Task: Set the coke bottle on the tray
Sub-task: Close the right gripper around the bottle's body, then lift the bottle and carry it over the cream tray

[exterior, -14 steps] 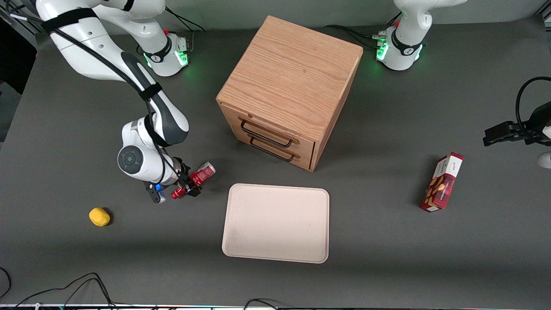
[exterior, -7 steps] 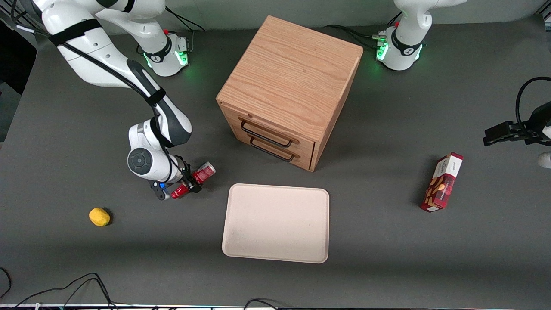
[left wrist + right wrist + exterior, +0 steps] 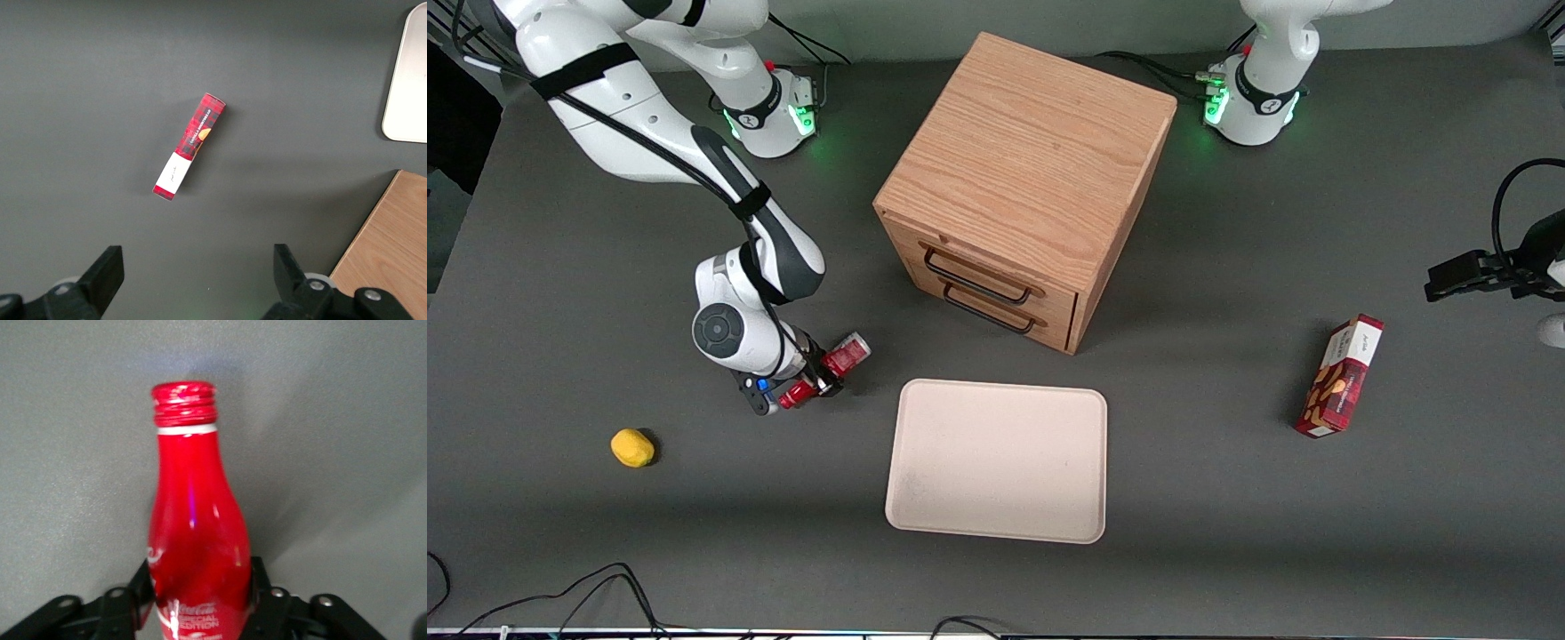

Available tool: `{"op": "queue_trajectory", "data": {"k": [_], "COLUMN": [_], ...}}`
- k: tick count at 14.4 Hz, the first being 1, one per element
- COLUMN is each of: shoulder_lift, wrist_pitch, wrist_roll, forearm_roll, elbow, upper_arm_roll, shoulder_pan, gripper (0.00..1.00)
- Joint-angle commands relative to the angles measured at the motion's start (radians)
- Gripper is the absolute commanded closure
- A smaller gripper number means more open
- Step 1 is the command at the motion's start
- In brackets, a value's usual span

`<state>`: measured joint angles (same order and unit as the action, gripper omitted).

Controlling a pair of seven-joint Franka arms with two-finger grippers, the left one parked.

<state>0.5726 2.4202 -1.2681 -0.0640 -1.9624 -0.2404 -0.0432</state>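
Observation:
The coke bottle point(image 3: 845, 357) is a slim red bottle with a red cap, lying on its side on the dark table point(image 3: 1227, 498). Its silvery base points toward the wooden cabinet. My right gripper point(image 3: 821, 375) is down at the table, closing on the bottle's body. In the right wrist view the bottle point(image 3: 197, 540) fills the gap, and the black fingers point(image 3: 139, 588) press against both of its sides. The pale beige-pink tray point(image 3: 996, 462) lies flat, empty, beside the bottle and a little nearer the front camera. A corner of it shows in the left wrist view point(image 3: 408, 80).
A wooden two-drawer cabinet point(image 3: 1023, 178) stands farther from the camera than the tray. A yellow lemon point(image 3: 632, 447) lies toward the working arm's end. A red snack box point(image 3: 1341, 377) lies toward the parked arm's end and also shows in the left wrist view point(image 3: 190, 145).
The right arm has come down and in a little, settling the gripper lower around the bottle. The bottle has hardly moved on the table.

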Motion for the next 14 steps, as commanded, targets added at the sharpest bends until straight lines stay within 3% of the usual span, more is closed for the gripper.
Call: {"op": "queue_trajectory", "data": {"k": [1, 3, 8, 14], "shoulder_lift": [-0.002, -0.029, -0.117, -0.039], "wrist_pitch": [0.01, -0.03, -0.292, -0.588], "wrist_roll": [-0.016, -0.002, 0.117, 0.412], "forearm_roll": [-0.023, -0.023, -0.019, -0.022], "elbow": [0.011, 0.042, 0.253, 0.701], "upper_arm_roll": [-0.004, -0.007, -0.046, -0.057], "shoulder_pan": [0.006, 0.006, 0.002, -0.036], "gripper": [0.88, 1.0, 1.0, 1.0]}}
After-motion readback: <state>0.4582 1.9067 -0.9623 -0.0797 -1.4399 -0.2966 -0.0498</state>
